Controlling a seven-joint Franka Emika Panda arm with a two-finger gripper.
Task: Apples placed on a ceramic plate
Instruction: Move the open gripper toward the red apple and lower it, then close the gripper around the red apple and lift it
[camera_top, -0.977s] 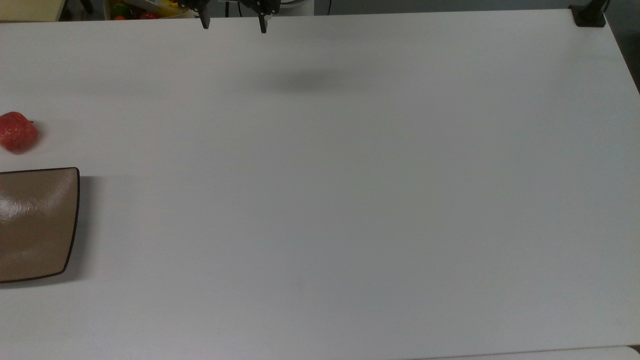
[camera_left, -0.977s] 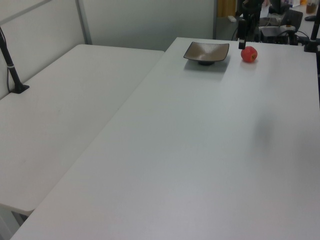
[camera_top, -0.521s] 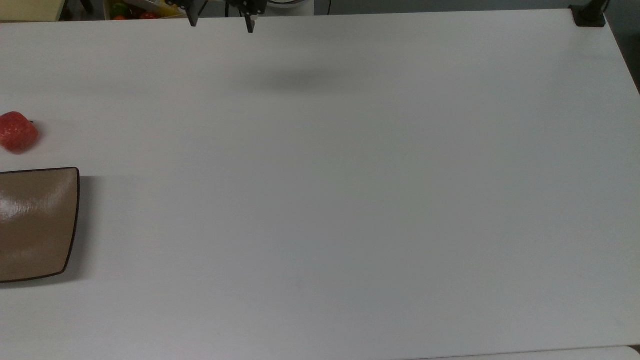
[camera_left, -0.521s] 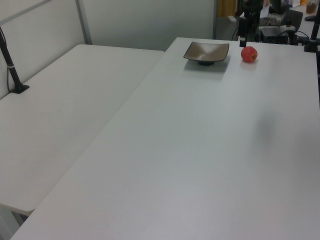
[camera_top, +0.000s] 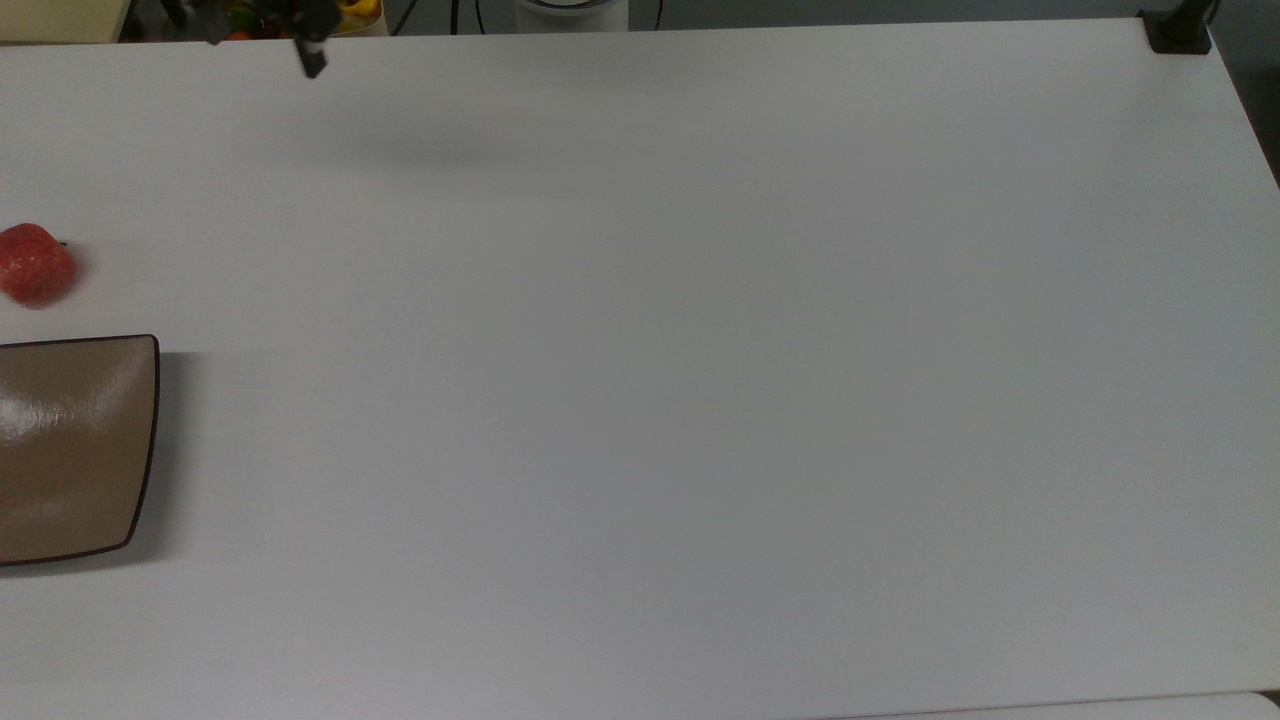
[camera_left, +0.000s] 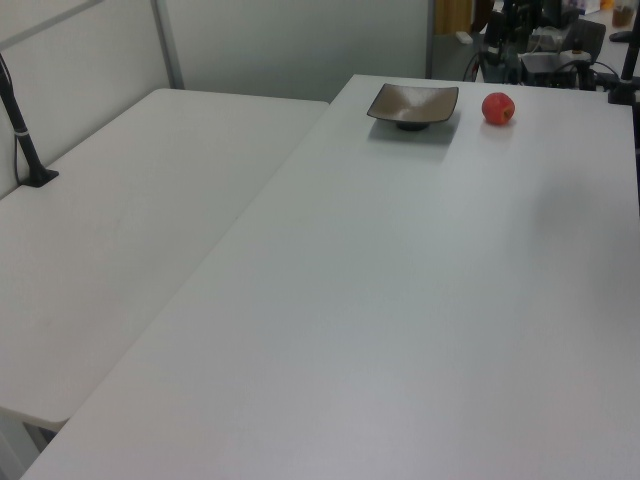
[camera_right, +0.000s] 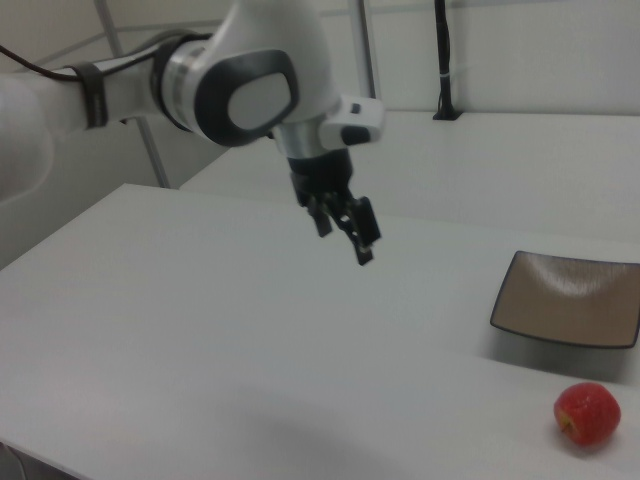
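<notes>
White table (camera_top: 700, 400) bare mid-frame. Apple (camera_right: 587, 415) lower right of right view, beside plate (camera_right: 570, 298), not touching. Gripper (camera_right: 344, 229) aloft, parted, empty, likely approaching apple.

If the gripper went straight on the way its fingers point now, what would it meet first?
Most likely bare table. In the right view the open gripper hangs in the air, fingers pointing down and slightly toward the right view's right. The apple and plate sit well off that line, though depth is uncertain.

Lab or office: white tables (camera_left: 330, 300), partition panels (camera_left: 290, 40), robot arm (camera_right: 200, 85).
</notes>
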